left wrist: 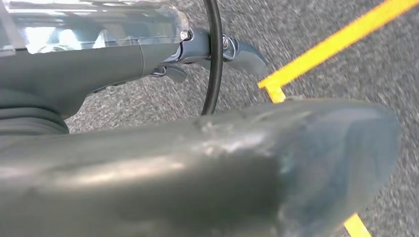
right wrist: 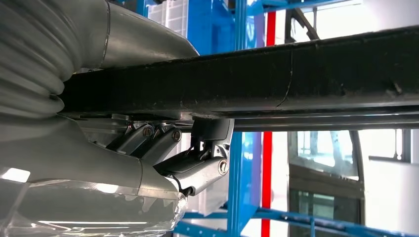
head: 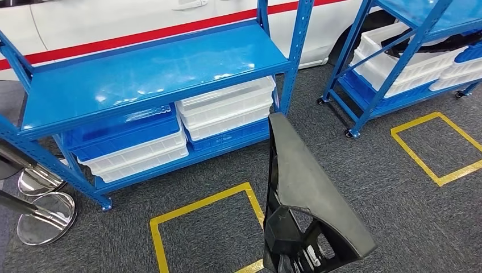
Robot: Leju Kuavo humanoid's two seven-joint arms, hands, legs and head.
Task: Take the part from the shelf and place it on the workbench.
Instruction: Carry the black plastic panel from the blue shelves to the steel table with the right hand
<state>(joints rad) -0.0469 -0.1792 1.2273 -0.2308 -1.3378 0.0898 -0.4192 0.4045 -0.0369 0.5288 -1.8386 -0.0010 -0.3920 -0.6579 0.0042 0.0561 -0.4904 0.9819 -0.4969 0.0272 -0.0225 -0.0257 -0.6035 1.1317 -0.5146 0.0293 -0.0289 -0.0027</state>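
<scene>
My right hand (right wrist: 163,148) grips the dark part (right wrist: 296,79): the thumb lies along one face of it and the darker fingers (right wrist: 197,173) curl up against the opposite face. On my left wrist camera, the left hand (left wrist: 148,59) stretches out with its fingers (left wrist: 242,54) only loosely bent and nothing between them; whether its thumb touches the part (left wrist: 197,173) I cannot tell.

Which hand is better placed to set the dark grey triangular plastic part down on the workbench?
Right: the right hand grips the dark grey triangular plastic part from both sides. The left hand sits beside it, fingers off it. No workbench is visible.
</scene>
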